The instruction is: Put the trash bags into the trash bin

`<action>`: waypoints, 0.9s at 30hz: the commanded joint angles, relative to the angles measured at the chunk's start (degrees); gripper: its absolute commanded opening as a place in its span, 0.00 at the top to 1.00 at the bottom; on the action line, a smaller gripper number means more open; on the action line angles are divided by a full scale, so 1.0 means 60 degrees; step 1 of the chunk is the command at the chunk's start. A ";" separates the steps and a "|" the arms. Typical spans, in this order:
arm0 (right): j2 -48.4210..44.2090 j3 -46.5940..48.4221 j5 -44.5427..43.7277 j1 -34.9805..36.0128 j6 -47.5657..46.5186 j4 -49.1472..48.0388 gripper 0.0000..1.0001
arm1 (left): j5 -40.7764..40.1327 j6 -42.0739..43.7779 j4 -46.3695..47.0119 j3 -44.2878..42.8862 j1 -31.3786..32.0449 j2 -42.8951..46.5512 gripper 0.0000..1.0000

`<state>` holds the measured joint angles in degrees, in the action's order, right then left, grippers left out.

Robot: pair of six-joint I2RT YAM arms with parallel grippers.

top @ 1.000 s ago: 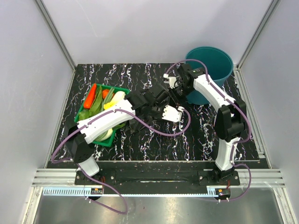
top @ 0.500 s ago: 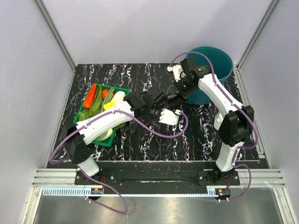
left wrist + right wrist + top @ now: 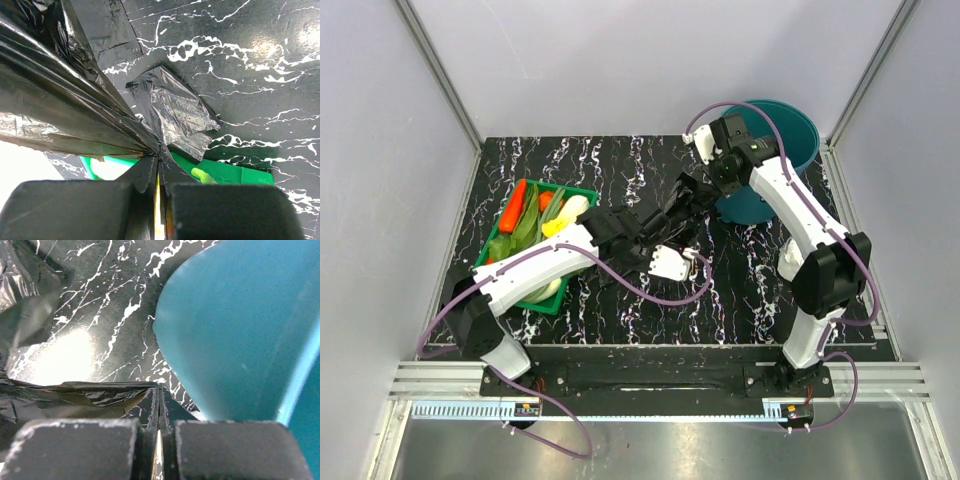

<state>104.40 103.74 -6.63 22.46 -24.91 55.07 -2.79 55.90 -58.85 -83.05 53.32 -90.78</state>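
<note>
Progress: nothing binned. Pinching big trash bag (image 3: 60, 100) with left gripper (image 3: 158, 175) and right gripper (image 3: 159, 400), both clamped shut, beside trash bin (image 3: 240, 330); folded bundle (image 3: 177, 115) untouched.

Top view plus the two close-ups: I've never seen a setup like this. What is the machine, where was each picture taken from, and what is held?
Two white robot arms, left and right, are bolted to the near edge of a black marbled table. The top view looks down from above and behind them; each close-up comes from a camera on one wrist. On the table stand a teal trash bin and a green tray of vegetables. A small folded black bag lies on the table. The left fingers and right fingers are each shut on the big black trash bag, stretched between them beside the bin, not yet in it.
</note>
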 commanded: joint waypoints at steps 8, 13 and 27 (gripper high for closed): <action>-0.0964 -0.0269 -0.1077 -0.0652 -0.0434 -0.0638 1.00 | 0.0069 -0.0395 -0.0739 0.1052 -0.0785 0.1418 1.00; -0.0979 -0.0313 -0.0916 -0.0784 -0.0302 -0.0638 1.00 | 0.0317 -0.0440 -0.0826 0.1463 -0.0947 0.1873 1.00; -0.1360 -0.0051 -0.0361 -0.1121 0.0122 -0.0449 1.00 | 0.1021 0.0205 -0.1602 0.1536 -0.2339 0.3089 1.00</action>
<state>98.89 100.14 -9.32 17.04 -25.45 53.39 -0.30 55.51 -64.60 -72.05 40.64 -76.20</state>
